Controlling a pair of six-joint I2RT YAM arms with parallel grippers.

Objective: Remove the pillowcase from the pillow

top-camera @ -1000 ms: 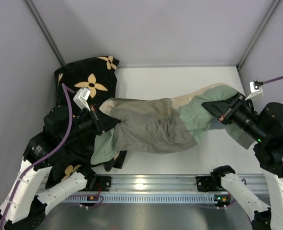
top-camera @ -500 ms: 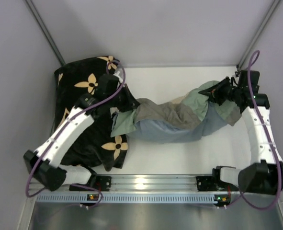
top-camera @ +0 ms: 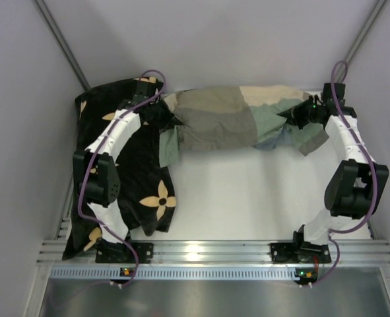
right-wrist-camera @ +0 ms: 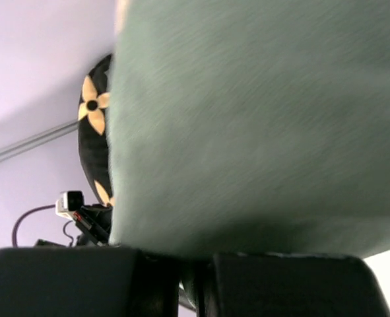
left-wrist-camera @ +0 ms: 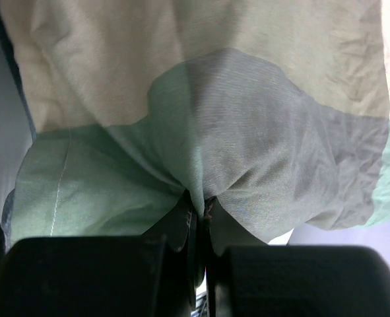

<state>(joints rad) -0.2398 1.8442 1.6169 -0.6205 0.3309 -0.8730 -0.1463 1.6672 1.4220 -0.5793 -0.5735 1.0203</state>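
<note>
The patchwork pillowcase (top-camera: 234, 115) of cream, olive-grey and pale green hangs stretched across the far side of the table between my two grippers. My left gripper (top-camera: 163, 120) is shut on its left end; in the left wrist view the fabric (left-wrist-camera: 201, 132) is pinched between the closed fingers (left-wrist-camera: 185, 221). My right gripper (top-camera: 293, 121) is shut on its right end, where pale green cloth (right-wrist-camera: 260, 119) fills the right wrist view. A little blue-grey inside shows below the right end (top-camera: 284, 139). The black pillow is in view at the left.
The black pillow with tan flower motifs (top-camera: 132, 178) lies along the left side, under the left arm. Grey walls close in on the left, back and right. A metal rail (top-camera: 201, 251) runs along the near edge.
Both arms have stretched out toward the back of the table and carried the pillowcase away from the middle to the far side. It now hangs wider and flatter between the grippers.
</note>
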